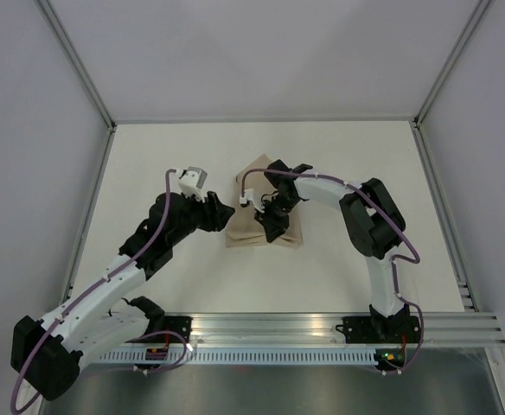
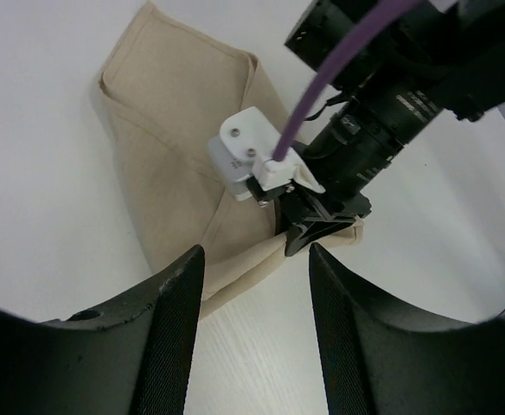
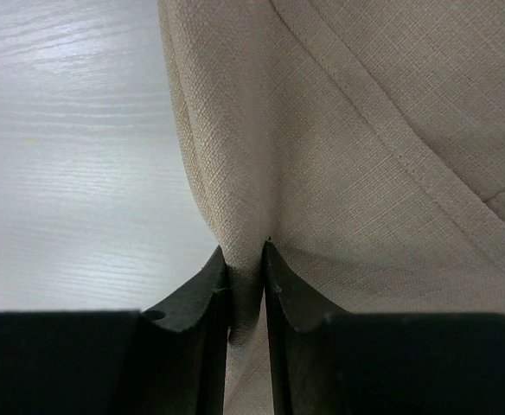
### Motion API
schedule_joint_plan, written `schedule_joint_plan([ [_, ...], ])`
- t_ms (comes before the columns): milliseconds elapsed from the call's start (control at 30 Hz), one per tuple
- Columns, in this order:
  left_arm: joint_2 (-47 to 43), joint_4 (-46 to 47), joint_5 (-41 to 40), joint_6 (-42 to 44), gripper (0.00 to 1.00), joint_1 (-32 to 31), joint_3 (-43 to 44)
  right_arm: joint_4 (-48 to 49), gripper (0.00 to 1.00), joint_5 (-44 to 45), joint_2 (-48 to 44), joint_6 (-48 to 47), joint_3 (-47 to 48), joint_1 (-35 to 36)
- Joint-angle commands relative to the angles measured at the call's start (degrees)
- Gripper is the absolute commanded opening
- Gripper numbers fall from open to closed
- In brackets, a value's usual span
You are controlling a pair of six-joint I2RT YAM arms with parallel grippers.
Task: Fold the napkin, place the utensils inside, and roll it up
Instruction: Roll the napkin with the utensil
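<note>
White table (image 1: pixel 365 173) (grey walls (image 1: pixel 28 130) around) bears napkin (image 1: pixel 254 173), pinched by right pincer (image 3: pixel 246 259); left pincer (image 2: pixel 254 255) gapes.

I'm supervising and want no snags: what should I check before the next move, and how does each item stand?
1. Right gripper shut on a napkin fold: ok.
2. Left gripper open: ok.
3. Left gripper off the napkin: ok.
4. Grippers apart: ok, though close.
5. Napkin folded: ok, layers overlap.
6. Fork in sight: not ok, none in any view.
</note>
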Motion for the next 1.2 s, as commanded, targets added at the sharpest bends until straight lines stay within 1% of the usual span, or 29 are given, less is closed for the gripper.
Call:
schedule_joint_plan([
  [0,-0.05,7.37,0.36,8.46,0.57,-3.51,-0.32,-9.97,0.18,3.08,6.07,-3.29,-2.46,-0.88],
  [100,1.01,9.74,-1.48,12.67,0.53,-7.29,-1.81,-10.76,0.18,2.90,7.12,-3.73,-2.29,-1.67],
  [133,1.10,12.18,-2.88,13.90,0.53,-8.34,-2.60,-10.85,0.18,2.81,7.30,-3.73,-2.20,-1.84],
  [167,1.10,13.86,-4.63,15.39,0.53,-11.22,-3.56,-11.11,0.18,2.73,7.48,-3.82,-2.02,-2.11],
  [233,0.66,17.64,-9.02,20.23,0.53,-14.31,-6.89,-12.51,0.17,2.29,8.18,-4.69,-1.59,-2.81],
  [267,0.74,21.49,-9.83,23.72,0.53,-16.50,-8.04,-12.69,0.17,2.20,8.18,-4.79,-1.58,-2.99],
  [300,0.83,23.87,-10.19,25.32,0.52,-17.31,-10.40,-12.69,0.17,2.20,8.27,-4.79,-1.58,-3.34],
  [367,1.80,28.88,-10.89,28.48,0.52,-19.07,-12.35,-12.96,0.17,2.11,8.36,-4.96,-1.76,-3.60],
  [433,3.55,30.83,-11.15,30.60,0.53,-19.78,-13.76,-12.87,0.16,2.11,8.36,-4.96,-2.02,-3.95],
  [467,4.08,32.06,-11.42,32.96,0.54,-20.74,-14.03,-12.87,0.16,2.11,8.45,-5.05,-2.02,-4.04],
  [633,9.61,31.54,-10.37,38.08,0.55,-23.02,-12.63,-12.61,0.15,2.11,8.71,-5.14,-2.11,-4.83],
  [667,12.15,31.20,-10.37,39.74,0.56,-23.47,-11.84,-12.61,0.15,2.02,8.89,-5.05,-2.02,-5.09],
  [800,17.61,31.54,-12.56,46.07,0.56,-27.50,-10.34,-12.34,0.15,1.93,9.24,-4.79,-2.02,-5.10],
  [833,18.84,30.94,-13.43,47.04,0.56,-28.12,-9.90,-12.43,0.15,1.93,9.33,-4.79,-2.02,-5.10],
  [1100,26.93,29.26,-10.46,51.62,0.60,-30.15,-6.39,-12.08,0.14,1.76,10.38,-4.53,-1.93,-5.36],
  [1167,29.92,29.08,-10.89,54.42,0.60,-31.20,-5.60,-12.08,0.14,1.85,10.73,-4.52,-1.93,-5.36],
])
